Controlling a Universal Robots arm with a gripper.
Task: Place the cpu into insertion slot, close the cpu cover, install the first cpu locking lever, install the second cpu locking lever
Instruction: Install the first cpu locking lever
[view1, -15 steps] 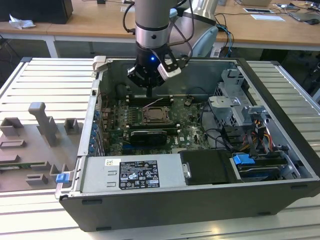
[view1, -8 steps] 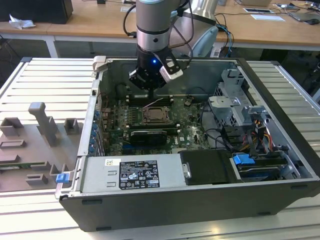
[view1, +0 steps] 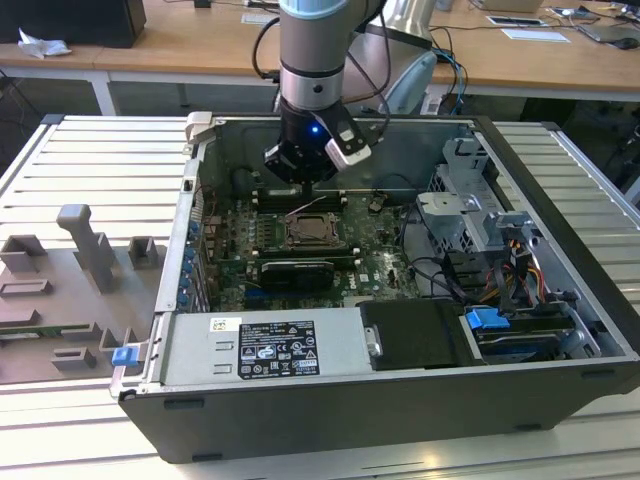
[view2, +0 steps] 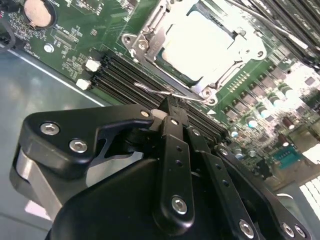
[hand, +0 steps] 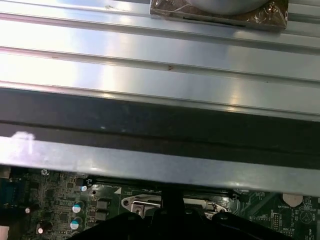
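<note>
Arm: we see the arm (view1: 312, 60) reaching down from above into the open computer case (view1: 560, 250), which lies on its side on the ribbed metal bench (view1: 90, 170).

Gripper: in the exterior view the gripper (view1: 305, 172) hangs low over the motherboard (view1: 375, 255), just beyond the socket. In the second wrist view the gripper (view2: 172, 107) has its black fingers (view2: 175, 150) drawn together to a narrow tip.

Fingers: we judge them closed, or very nearly so, with the tip resting at a thin wire locking lever (view2: 165, 92) that runs along the socket's edge. We cannot tell whether the lever is actually pinched between them or only touched.

Cpu: we see the cpu (view2: 197, 42), its pale face washed bright by glare, lying flat inside the insertion slot (view2: 172, 77).

Cpu cover: the cpu cover (view2: 145, 45) looks lowered around the chip, its silvery frame bordering the pale face; glare keeps us from being sure it sits fully flat.

Insertion slot: in the exterior view the insertion slot (view1: 310, 232) sits mid-board, with the long memory slots (view1: 275, 198) beside it.

Surroundings: a grey parts fixture (view1: 80, 270) rests on the bench at the exterior view's left, right beside the case.
</note>
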